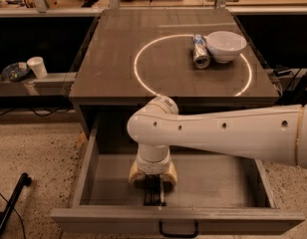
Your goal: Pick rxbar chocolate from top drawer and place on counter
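Note:
The top drawer [88,168] is pulled open below the counter [108,68], its dark loop handle [178,230] at the front. The rxbar chocolate [154,195], a black flat bar, lies on the drawer floor near the front, pointing toward the front panel. My gripper [153,180] reaches straight down into the drawer on the white arm. Its tan fingers [135,175] are closing in on the bar's far end from both sides. The bar still rests on the drawer floor, and its far end is hidden under the gripper.
On the counter, at the right of the white circle, a silver-blue can [199,51] lies next to a white bowl [226,45]. A white cup [38,66] and a small dish [15,71] sit on the low shelf at left. A dark pole [11,203] lies on the floor.

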Controlling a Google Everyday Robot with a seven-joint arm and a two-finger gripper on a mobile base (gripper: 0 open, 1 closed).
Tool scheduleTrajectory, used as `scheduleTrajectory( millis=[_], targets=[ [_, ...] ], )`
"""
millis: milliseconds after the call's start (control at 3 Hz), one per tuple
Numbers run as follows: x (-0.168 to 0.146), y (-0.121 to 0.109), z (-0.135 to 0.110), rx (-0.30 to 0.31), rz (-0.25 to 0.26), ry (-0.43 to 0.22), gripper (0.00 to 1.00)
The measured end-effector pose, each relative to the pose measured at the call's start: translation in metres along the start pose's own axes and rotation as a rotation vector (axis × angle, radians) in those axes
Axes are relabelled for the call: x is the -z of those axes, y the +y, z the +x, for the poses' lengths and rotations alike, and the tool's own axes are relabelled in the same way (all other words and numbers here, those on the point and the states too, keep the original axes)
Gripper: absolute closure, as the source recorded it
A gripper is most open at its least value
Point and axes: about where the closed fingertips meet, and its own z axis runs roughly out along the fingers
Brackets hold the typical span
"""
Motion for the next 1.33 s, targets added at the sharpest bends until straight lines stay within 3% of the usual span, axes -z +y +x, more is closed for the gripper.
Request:
scheduleTrajectory(
  millis=[1000,1333],
  targets=[
    [-0.002,0.0,0.0,-0.005,0.009,-0.013,0.96],
    [0.025,-0.009,-0.002,-0.001,0.05,0.021,1.0]
  ],
)
